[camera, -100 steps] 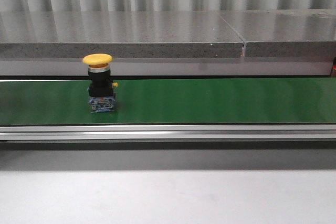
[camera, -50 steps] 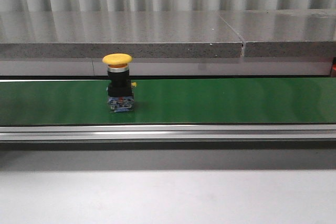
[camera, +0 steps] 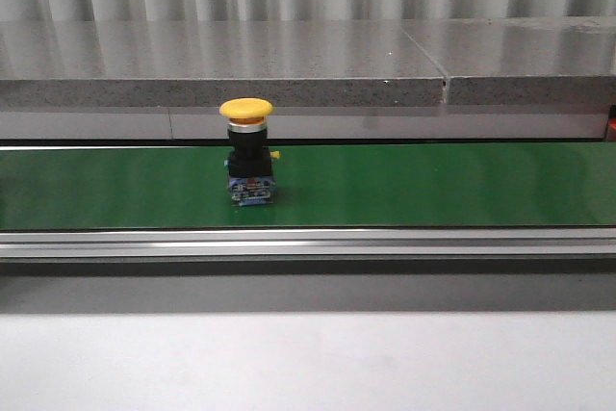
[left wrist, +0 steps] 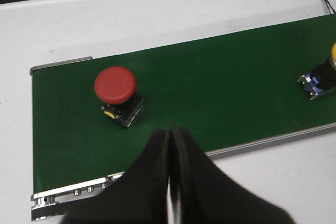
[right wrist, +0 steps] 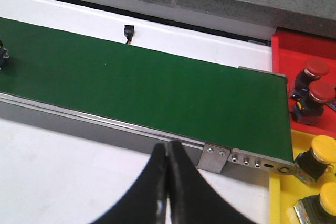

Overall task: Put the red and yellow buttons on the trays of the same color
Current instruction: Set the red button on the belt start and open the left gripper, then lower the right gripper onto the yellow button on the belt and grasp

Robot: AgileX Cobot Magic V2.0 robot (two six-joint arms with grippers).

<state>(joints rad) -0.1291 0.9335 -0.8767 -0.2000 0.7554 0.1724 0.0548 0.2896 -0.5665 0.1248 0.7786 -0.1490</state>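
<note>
Yellow button [camera: 246, 151] standing upright on green belt [camera: 433, 185], left of centre. Red button [left wrist: 117, 94] sitting near belt's left end. Left gripper [left wrist: 170, 135] and right gripper [right wrist: 167, 153] both hovering clenched, grasping nothing.

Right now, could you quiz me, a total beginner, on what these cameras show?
1. True or false: the yellow button stands upright on the green belt.
2. Which trays already hold buttons: A red only, B yellow only, C both?
3. What colour is the button nearest the left gripper?

Key: 1 true. 2 C: the red tray and the yellow tray each hold two. 3 red.
</note>
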